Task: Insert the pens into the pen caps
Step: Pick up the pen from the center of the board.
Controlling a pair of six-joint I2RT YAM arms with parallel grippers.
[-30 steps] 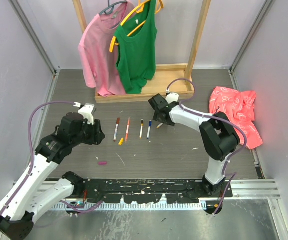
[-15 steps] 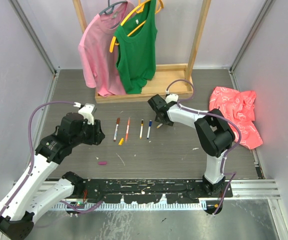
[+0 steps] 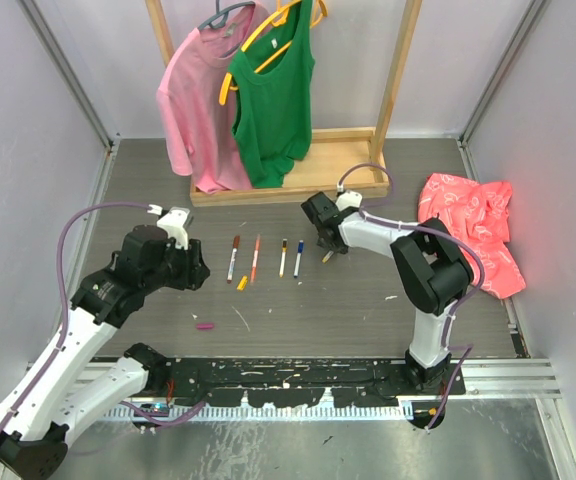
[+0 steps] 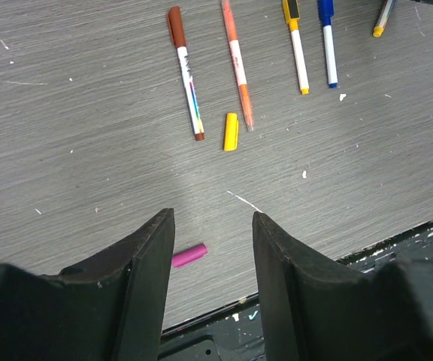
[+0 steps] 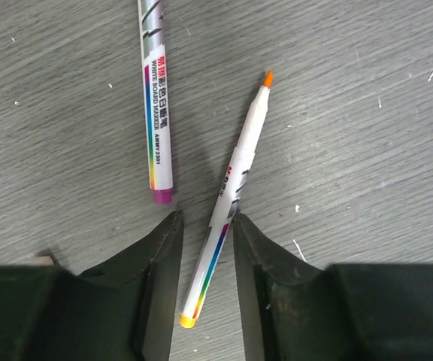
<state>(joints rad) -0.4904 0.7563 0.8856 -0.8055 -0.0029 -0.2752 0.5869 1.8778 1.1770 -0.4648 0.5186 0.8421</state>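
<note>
Two dark fingers of your right pincer are straddling the lower barrel of the orange-tipped pen. They are standing narrower than a second ago, yet a gap is still showing on one side of the barrel, so the pincer is open around the pen and not yet squeezing it. That pen is lying slanted on the bench, its yellow end pointing back between the fingers. In the overhead view the wrist and the pen are both sitting slightly nearer and further right than before.

Just beside it, a second marker with a magenta end is lying apart from the fingers.

Your left pincer is hovering open with nothing between its fingers, holding the same spot as a second ago. The magenta cap is lying just beside one of its fingers. Further out, the yellow cap is resting between the ends of the brown-capped pen and the orange pen. Beyond those, a yellow-ended pen and a blue-capped pen are lying in the same row, all unmoved.
</note>
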